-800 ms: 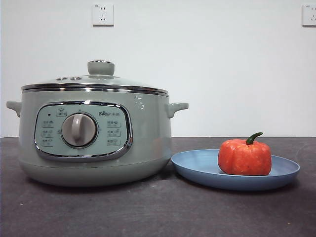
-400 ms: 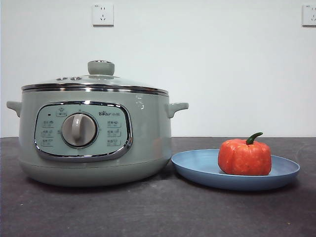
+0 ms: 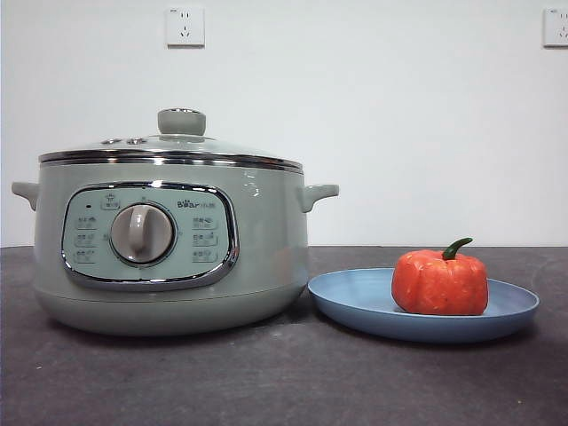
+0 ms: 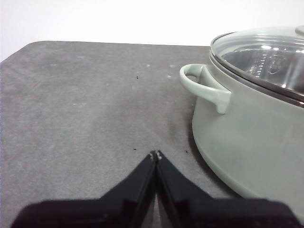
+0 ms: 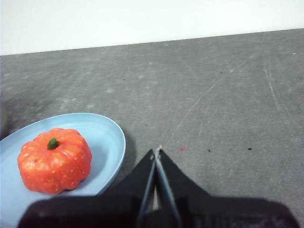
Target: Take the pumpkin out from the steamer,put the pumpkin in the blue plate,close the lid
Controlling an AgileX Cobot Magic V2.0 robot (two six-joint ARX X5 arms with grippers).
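With lid (image 3: 169, 146) on, pumpkin (image 3: 439, 282) in plate (image 3: 355, 306).

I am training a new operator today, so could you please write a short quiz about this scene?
1. True or false: the pumpkin sits on the blue plate.
2. The lid is: A) beside the steamer, B) closed on it, C) on the plate.
3. How do the jaws of the left gripper and the right gripper stand?

Key: 1 true; 2 B; 3 both shut, holding nothing.
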